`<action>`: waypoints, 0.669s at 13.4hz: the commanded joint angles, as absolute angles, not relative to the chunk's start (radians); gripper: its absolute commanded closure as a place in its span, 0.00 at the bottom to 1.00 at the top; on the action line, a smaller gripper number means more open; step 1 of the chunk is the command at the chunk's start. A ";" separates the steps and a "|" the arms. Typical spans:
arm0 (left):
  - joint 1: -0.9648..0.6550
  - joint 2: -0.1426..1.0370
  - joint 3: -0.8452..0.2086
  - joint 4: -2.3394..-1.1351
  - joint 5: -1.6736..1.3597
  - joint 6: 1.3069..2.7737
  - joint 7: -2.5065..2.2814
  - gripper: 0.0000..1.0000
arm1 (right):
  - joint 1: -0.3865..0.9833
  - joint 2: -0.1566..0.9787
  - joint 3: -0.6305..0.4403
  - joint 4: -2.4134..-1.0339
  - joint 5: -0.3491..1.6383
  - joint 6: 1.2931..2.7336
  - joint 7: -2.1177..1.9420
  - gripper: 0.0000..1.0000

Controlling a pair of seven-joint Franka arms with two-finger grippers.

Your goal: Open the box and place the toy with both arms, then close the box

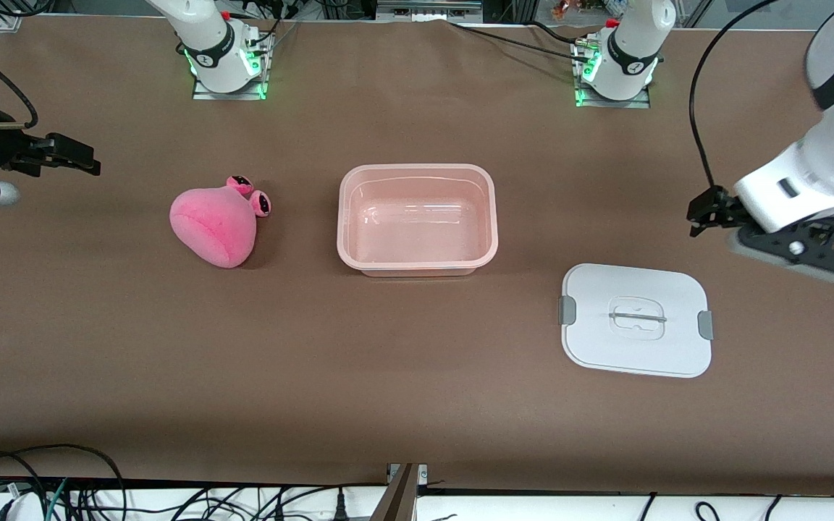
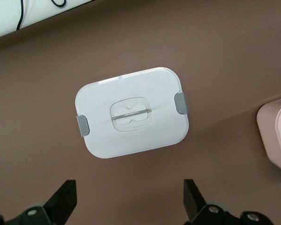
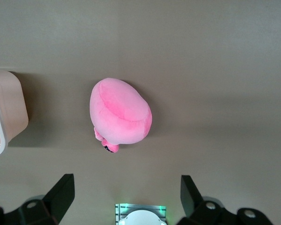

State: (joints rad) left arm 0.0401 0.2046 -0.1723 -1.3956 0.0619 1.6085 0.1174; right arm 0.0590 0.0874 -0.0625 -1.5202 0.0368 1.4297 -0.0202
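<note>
The pale-pink box [image 1: 417,171] stands open in the middle of the table, with nothing in it; its corner shows in the left wrist view [image 2: 277,133] and the right wrist view [image 3: 10,108]. Its white lid [image 1: 634,354] [image 2: 131,91] lies flat on the table, nearer the front camera and toward the left arm's end. The hot-pink toy [image 1: 211,226] [image 3: 121,112] lies beside the box toward the right arm's end. My left gripper [image 1: 701,214] [image 2: 129,197] hangs open in the air by the lid, holding nothing. My right gripper [image 1: 85,161] [image 3: 126,192] hangs open past the toy, also holding nothing.
The right arm's base [image 1: 225,61] [image 3: 140,216] and the left arm's base [image 1: 616,69] stand along the table edge farthest from the front camera. Loose cables [image 1: 62,492] run below the table's near edge.
</note>
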 commanded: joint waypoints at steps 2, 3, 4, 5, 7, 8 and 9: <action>-0.049 0.031 -0.017 -1.595 -0.002 1.704 0.054 0.00 | 0.048 0.071 -0.048 -1.519 0.028 1.436 -0.012 0.00; -0.060 -0.009 -0.005 -1.641 0.008 1.715 0.029 0.00 | 0.048 0.071 -0.048 -1.519 0.028 1.436 -0.012 0.00; -0.075 -0.030 -0.003 -1.667 0.014 1.718 -0.013 0.00 | 0.048 0.071 -0.049 -1.519 0.031 1.437 -0.012 0.00; -0.086 -0.044 0.011 -1.675 0.026 1.717 -0.038 0.00 | 0.048 0.071 -0.048 -1.517 0.034 1.439 -0.012 0.00; -0.094 -0.045 0.021 -1.675 0.026 1.715 -0.038 0.00 | 0.048 0.069 -0.048 -1.517 0.029 1.439 -0.011 0.00; -0.094 -0.040 0.021 -1.674 0.026 1.715 -0.040 0.00 | 0.048 0.068 -0.046 -1.517 0.026 1.439 -0.011 0.00; -0.094 -0.038 0.021 -1.674 0.028 1.715 -0.040 0.00 | 0.048 0.067 -0.046 -1.516 0.026 1.439 -0.011 0.00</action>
